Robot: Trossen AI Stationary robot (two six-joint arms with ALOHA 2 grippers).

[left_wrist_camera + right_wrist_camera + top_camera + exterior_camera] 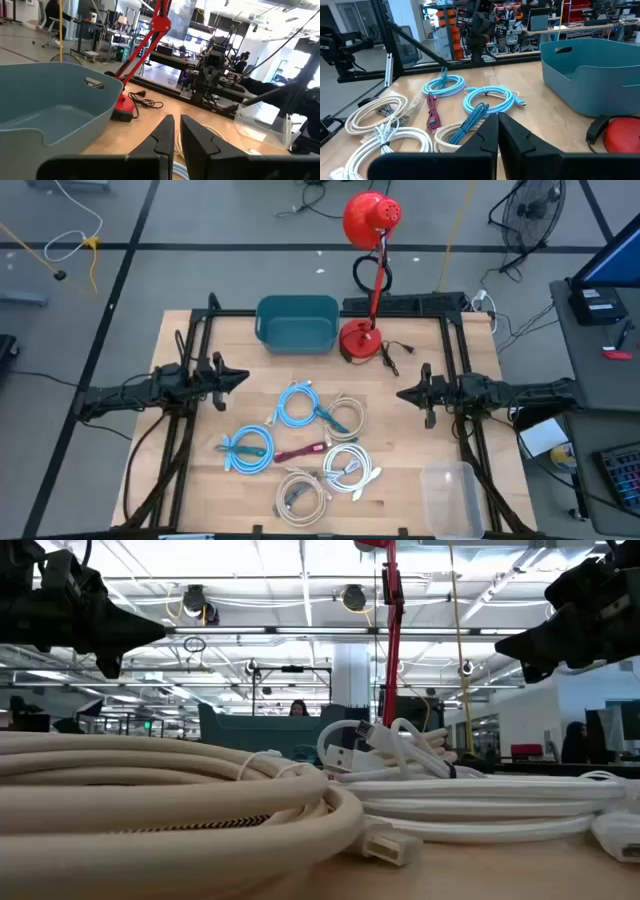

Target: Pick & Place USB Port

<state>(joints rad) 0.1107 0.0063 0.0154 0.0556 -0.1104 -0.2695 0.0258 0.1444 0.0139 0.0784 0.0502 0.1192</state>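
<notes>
Left claw (240, 376): closed, empty, raised above the tabletop (190, 480) at its left edge, tip aimed inward toward the middle.
Cables from left claw: coiled cables ahead of the tip and toward the near edge; nearest is the blue coil farther in; the other blue coil (248, 448), below and just inward of the tip, is a little farther away.
Teal bin (296, 322): ahead of the left claw and toward the far edge, near it; likely drop spot.
Middle heap: dark red cable (300, 451) lying with its long axis roughly along the line between the two claws; white coils (350, 470) and beige coil (302, 494) nearer the front edge.
Right claw (402, 394): closed, empty, raised at the right side, tip aimed inward.
Cables from right claw: beige coil (345, 415) just ahead of the tip, the closest of all; white coils ahead and toward the near edge.
Nearer arm: a judgement, right for beige and white coils, left for the blue coils.
Clear box (450, 498): behind the right claw, at the near right corner.
</notes>
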